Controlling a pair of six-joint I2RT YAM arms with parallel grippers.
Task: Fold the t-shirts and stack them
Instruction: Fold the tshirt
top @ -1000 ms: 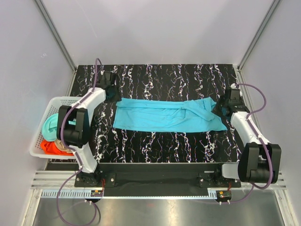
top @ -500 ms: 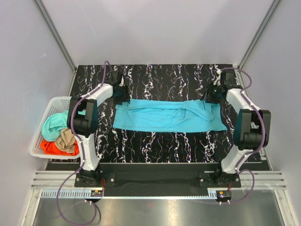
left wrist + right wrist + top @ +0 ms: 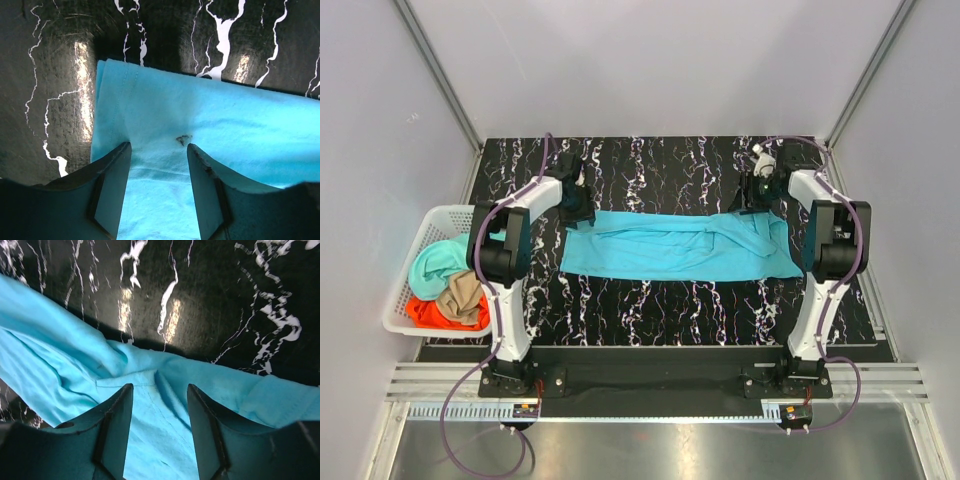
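Observation:
A bright cyan t-shirt (image 3: pixel 680 245) lies folded into a long band across the middle of the black marbled table (image 3: pixel 660 165). My left gripper (image 3: pixel 576 205) is open over its far left corner; in the left wrist view the cyan cloth (image 3: pixel 210 125) lies between and under the spread fingers (image 3: pixel 112 185). My right gripper (image 3: pixel 752 200) is open over the far right edge; in the right wrist view the wrinkled cloth (image 3: pixel 160 405) lies between its fingers (image 3: pixel 115 425). Mint-teal (image 3: pixel 435 262), tan (image 3: pixel 463 295) and orange-red (image 3: pixel 428 313) shirts lie bunched in the basket.
A white plastic lattice basket (image 3: pixel 438 218) hangs off the table's left edge and holds the other shirts. Grey walls enclose the table at the back and both sides. The arm bases stand at the near edge.
The right arm has swung inward and back. The left gripper moved slightly inward at the shirt's far left corner; the right gripper moved from the right edge to the shirt's far right edge.

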